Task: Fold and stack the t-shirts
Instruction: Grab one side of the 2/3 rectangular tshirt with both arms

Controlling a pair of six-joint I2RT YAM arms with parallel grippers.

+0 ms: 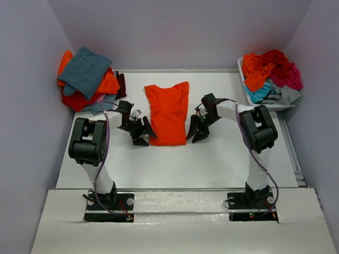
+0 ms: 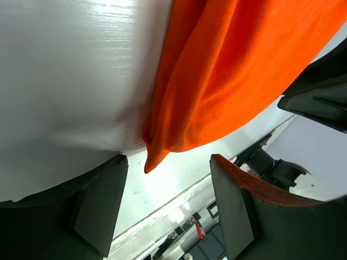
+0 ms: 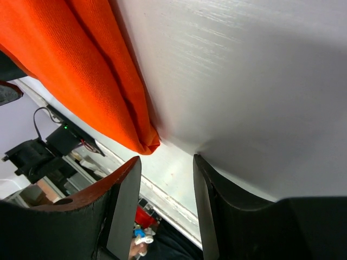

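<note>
Jaws on both arms stand well apart with nothing between them. We see the left gripper (image 1: 141, 133) low at the left edge of the orange shirt (image 1: 168, 112) and the right gripper (image 1: 197, 130) at its right edge, each just beside the cloth towards its near end. That shirt lies flat on the middle of the table (image 1: 212, 159), folded lengthwise into a narrow strip running from near to far. In the left wrist view a layered corner of it rests on the white surface just ahead of the gap between the dark fingers (image 2: 100, 206), not pinched. The right wrist view shows the same at the other corner, the fold ending just beyond the fingers (image 3: 124, 211). At the far left sits a pile (image 1: 87, 79) of shirts, teal-grey on top with orange and red under it. At the far right a white bin (image 1: 242, 71) holds a heap (image 1: 273, 74) of orange, red, magenta, turquoise and grey shirts.
</note>
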